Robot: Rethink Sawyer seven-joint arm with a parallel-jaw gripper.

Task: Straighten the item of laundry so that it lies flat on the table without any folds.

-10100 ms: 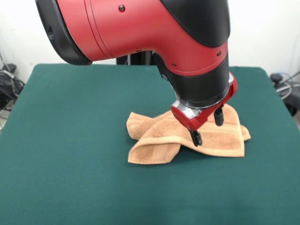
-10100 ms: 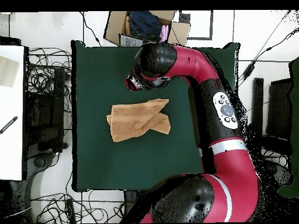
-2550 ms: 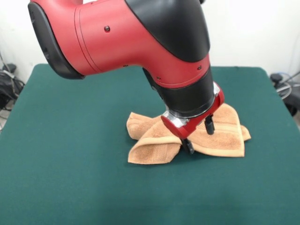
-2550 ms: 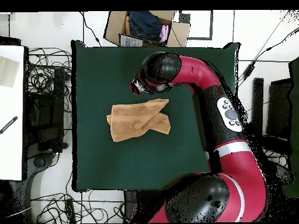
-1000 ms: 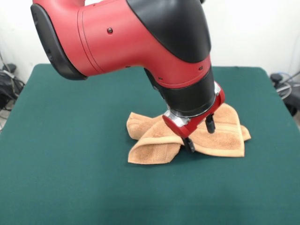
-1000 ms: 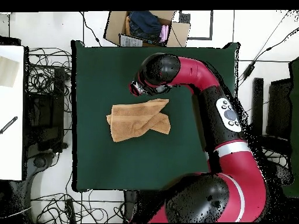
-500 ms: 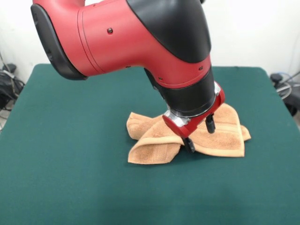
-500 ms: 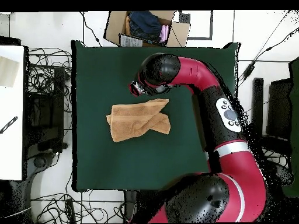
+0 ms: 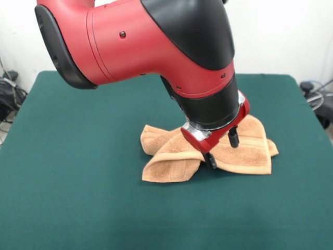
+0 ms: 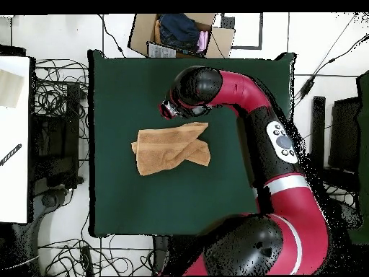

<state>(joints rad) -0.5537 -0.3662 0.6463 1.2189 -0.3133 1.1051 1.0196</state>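
One folded hand towel mid-table, claw spread above the table just in front of it.
Near flap overlaps the far layer; gripper hangs just in front of the near edge, fingers apart, nothing pinched. Best to pinch the top layer only, then peel outward, low and slow.

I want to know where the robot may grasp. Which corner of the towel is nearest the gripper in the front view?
The corner at the front right of the towel: its tip lies a little to the right of the open gripper. The other corners lie farther off.
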